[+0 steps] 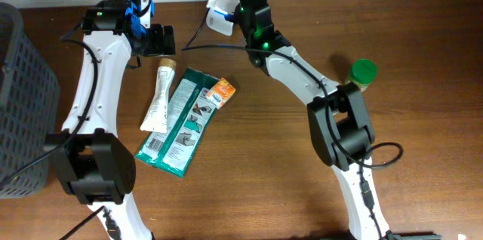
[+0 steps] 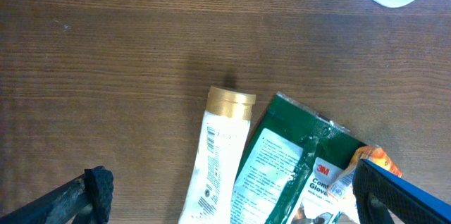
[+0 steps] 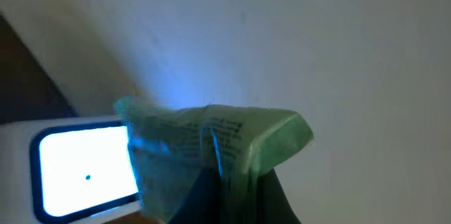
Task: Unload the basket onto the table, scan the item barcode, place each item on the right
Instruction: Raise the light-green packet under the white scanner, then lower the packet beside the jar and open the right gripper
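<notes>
- Packet (image 3: 211, 136): a thin green pouch held up off the worktop (image 2: 106, 55) at the rear, its printed face just beside the lit window of the scanner (image 3: 77, 171).
- Handling: probably light, soft and crinkly. It creases easily under pressure, so the hold is best taken at an edge, clear of the barcode and flat enough to read.
- Right fingers (image 3: 211, 199): clenched on the packet's lower edge.
- Left fingers (image 2: 97, 183): spread wide and holding nothing, hovering above the tube (image 2: 218, 153) and green packs (image 2: 282, 160) lying on the worktop.
</notes>
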Robot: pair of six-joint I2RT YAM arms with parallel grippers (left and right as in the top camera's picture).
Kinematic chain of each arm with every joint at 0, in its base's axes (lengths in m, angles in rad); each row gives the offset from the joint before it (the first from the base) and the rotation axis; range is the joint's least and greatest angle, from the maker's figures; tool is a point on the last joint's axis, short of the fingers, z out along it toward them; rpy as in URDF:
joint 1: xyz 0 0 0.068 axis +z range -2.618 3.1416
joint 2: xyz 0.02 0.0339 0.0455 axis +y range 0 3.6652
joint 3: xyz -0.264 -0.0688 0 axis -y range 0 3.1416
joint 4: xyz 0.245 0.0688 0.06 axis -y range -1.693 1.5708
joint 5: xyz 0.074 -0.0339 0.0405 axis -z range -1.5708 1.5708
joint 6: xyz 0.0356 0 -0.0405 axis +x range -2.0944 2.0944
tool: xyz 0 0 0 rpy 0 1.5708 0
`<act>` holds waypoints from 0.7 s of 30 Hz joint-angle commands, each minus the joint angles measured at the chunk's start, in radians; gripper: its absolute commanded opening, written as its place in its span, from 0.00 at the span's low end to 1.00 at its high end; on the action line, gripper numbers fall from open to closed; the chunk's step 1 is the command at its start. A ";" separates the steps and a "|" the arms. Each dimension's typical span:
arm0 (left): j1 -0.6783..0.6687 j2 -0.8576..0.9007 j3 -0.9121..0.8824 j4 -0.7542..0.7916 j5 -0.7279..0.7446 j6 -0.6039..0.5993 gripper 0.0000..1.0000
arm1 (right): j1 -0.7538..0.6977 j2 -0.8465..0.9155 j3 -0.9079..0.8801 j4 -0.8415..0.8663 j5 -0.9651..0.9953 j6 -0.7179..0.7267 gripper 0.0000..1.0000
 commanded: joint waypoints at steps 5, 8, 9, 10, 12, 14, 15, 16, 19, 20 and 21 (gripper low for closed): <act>0.004 -0.028 0.018 0.002 -0.007 0.013 0.99 | -0.029 -0.352 0.016 -0.393 0.021 0.530 0.04; 0.004 -0.029 0.018 0.002 -0.007 0.012 0.99 | -0.053 -0.477 0.016 -0.695 0.009 0.780 0.04; 0.004 -0.028 0.018 0.002 -0.007 0.013 0.99 | -0.065 -0.517 0.016 -0.797 0.001 0.858 0.04; 0.004 -0.029 0.018 0.002 -0.007 0.013 0.99 | -0.075 -0.549 0.016 -0.880 -0.007 0.916 0.04; 0.004 -0.028 0.018 0.002 -0.007 0.013 0.99 | -0.119 -0.630 0.016 -1.102 -0.086 1.047 0.04; 0.004 -0.029 0.018 0.002 -0.007 0.012 0.99 | -0.186 -0.684 0.016 -1.292 -0.182 1.166 0.04; 0.004 -0.028 0.018 0.002 -0.007 0.012 0.99 | -0.223 -0.698 0.016 -1.376 -0.222 1.198 0.04; 0.004 -0.028 0.018 0.002 -0.007 0.013 1.00 | -0.265 -0.705 0.016 -1.455 -0.247 1.231 0.04; 0.004 -0.029 0.018 0.002 -0.007 0.013 0.99 | -0.416 -0.692 -0.007 -1.665 -0.268 1.292 0.04; 0.004 -0.028 0.018 0.002 -0.007 0.012 0.99 | -0.463 -0.683 -0.032 -1.692 -0.274 1.292 0.04; 0.004 -0.029 0.018 0.002 -0.007 0.012 0.99 | -0.500 -0.677 -0.061 -1.699 -0.286 1.291 0.04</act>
